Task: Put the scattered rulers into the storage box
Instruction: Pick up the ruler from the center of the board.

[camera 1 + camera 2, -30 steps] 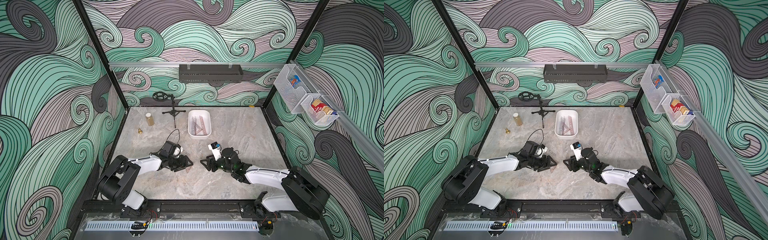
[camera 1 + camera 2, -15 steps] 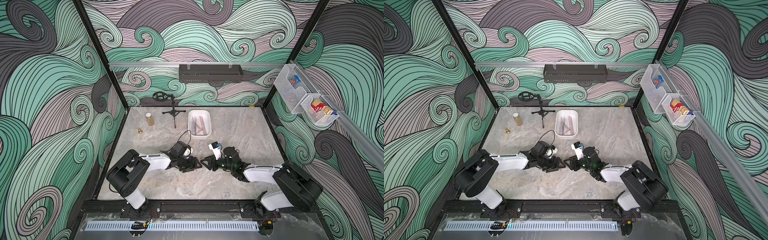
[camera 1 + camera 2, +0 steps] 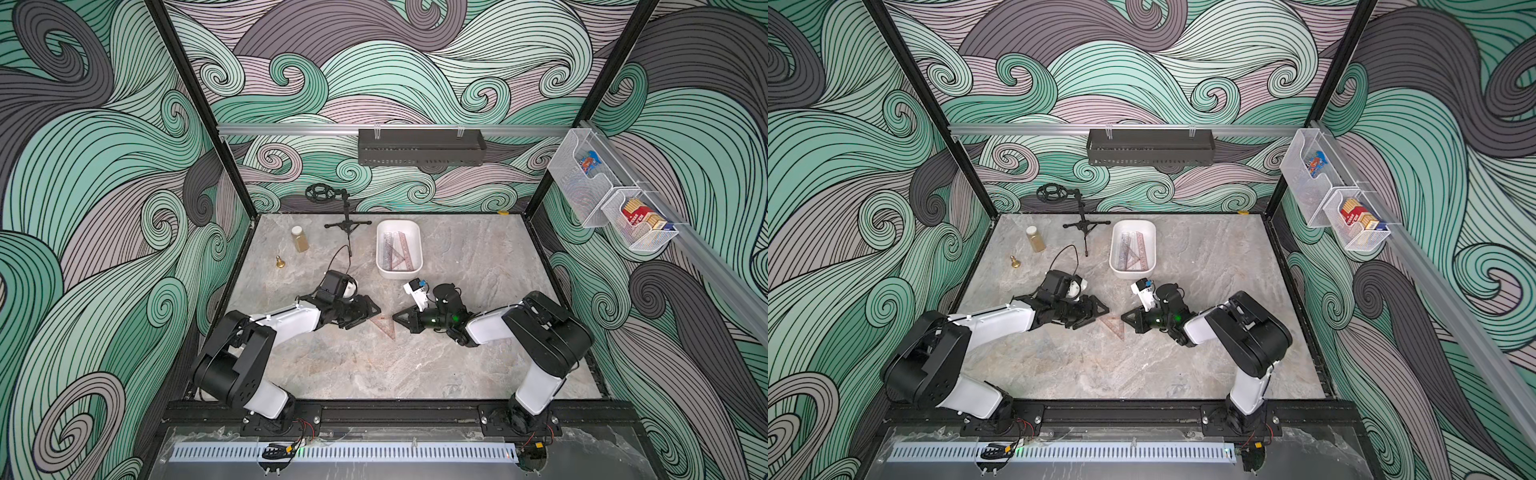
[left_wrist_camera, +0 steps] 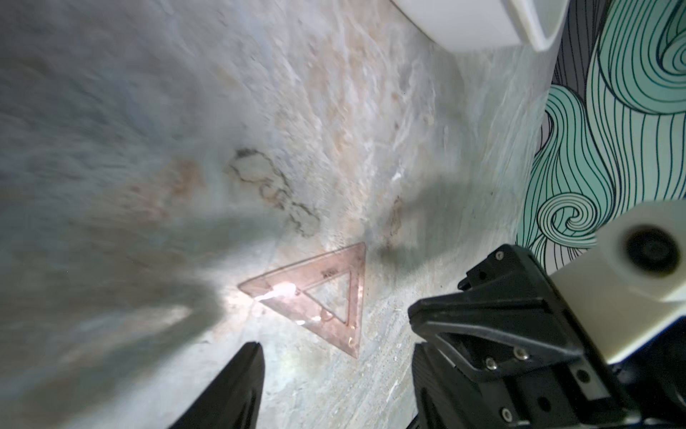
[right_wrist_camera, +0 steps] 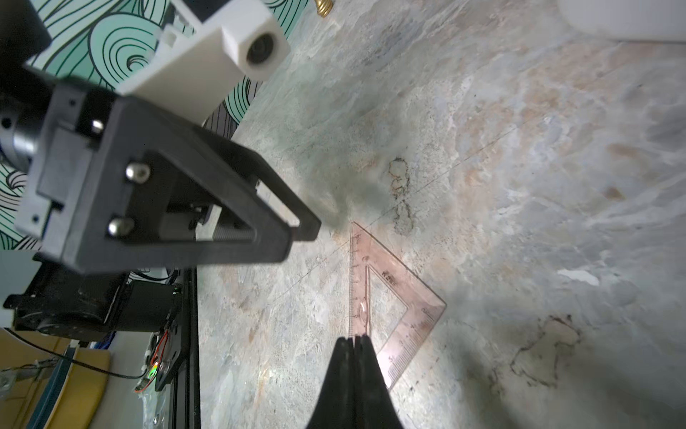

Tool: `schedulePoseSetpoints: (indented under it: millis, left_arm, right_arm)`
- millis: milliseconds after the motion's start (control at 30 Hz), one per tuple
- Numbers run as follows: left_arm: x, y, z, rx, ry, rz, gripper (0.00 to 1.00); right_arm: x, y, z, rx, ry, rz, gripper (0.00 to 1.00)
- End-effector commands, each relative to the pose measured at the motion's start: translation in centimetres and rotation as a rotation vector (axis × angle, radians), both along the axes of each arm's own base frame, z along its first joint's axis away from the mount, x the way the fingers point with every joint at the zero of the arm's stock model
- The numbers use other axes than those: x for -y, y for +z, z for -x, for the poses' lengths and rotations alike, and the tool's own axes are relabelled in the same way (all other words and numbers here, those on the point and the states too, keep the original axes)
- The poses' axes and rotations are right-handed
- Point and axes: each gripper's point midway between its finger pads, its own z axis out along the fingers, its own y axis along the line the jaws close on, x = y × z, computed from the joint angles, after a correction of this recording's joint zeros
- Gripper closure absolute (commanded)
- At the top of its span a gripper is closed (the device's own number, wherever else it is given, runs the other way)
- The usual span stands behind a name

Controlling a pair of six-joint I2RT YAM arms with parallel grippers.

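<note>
A pinkish see-through triangular set square [image 3: 384,326] [image 3: 1115,326] lies flat on the marble table between my two grippers. My left gripper [image 3: 365,316] [image 4: 334,379] is open, and the set square [image 4: 326,269] lies just ahead of its fingers. My right gripper [image 3: 395,316] [image 5: 354,340] is shut with nothing between its fingers, its tip over one edge of the set square [image 5: 412,341]. The white storage box [image 3: 379,253] [image 3: 1113,255] stands behind them with several rulers [image 3: 397,249] [image 3: 1133,249] in it.
At the back left stand a small jar [image 3: 300,239], a brass piece [image 3: 280,262] and a black tripod stand [image 3: 348,224]. A black shelf [image 3: 419,147] hangs on the back wall, and mesh baskets [image 3: 611,203] on the right wall.
My right gripper has gone from open to shut at the set square's edge. My left arm has moved slightly forward, bringing its open gripper up to the set square.
</note>
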Motion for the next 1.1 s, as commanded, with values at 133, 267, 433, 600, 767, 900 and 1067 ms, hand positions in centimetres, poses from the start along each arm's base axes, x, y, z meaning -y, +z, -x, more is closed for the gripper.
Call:
schedulePoseSetpoints:
  millis: [133, 267, 433, 600, 767, 900, 1067]
  left_arm:
    - [0.3, -1.1, -0.5, -0.023, -0.041, -0.009, 0.34]
    - [-0.3, -1.6, -0.8, -0.026, -0.024, -0.031, 0.33]
    - [-0.9, -1.8, -1.1, -0.026, -0.008, -0.052, 0.32]
    - [-1.3, -2.6, -1.1, -0.042, 0.000, -0.070, 0.30]
    - [-1.3, -3.0, -1.2, -0.051, 0.002, -0.072, 0.30]
    - [-1.4, -3.2, -1.1, -0.056, 0.003, -0.075, 0.29]
    - [-1.7, -3.7, -1.0, -0.066, 0.007, -0.087, 0.27]
  right_arm:
    - [-0.3, -0.5, 0.3, -0.023, 0.026, -0.018, 0.99]
    - [-0.5, -1.0, 0.3, -0.030, 0.032, -0.013, 0.99]
    - [-0.5, -1.7, 0.5, -0.045, 0.036, -0.004, 1.00]
    - [-0.7, -1.2, 0.4, -0.039, 0.042, -0.014, 1.00]
    - [-1.0, -1.2, 0.3, -0.035, 0.045, -0.010, 1.00]
    - [-1.0, -1.8, 0.4, -0.047, 0.051, 0.001, 1.00]
    - [-0.7, -3.2, 0.8, -0.072, 0.050, 0.026, 1.00]
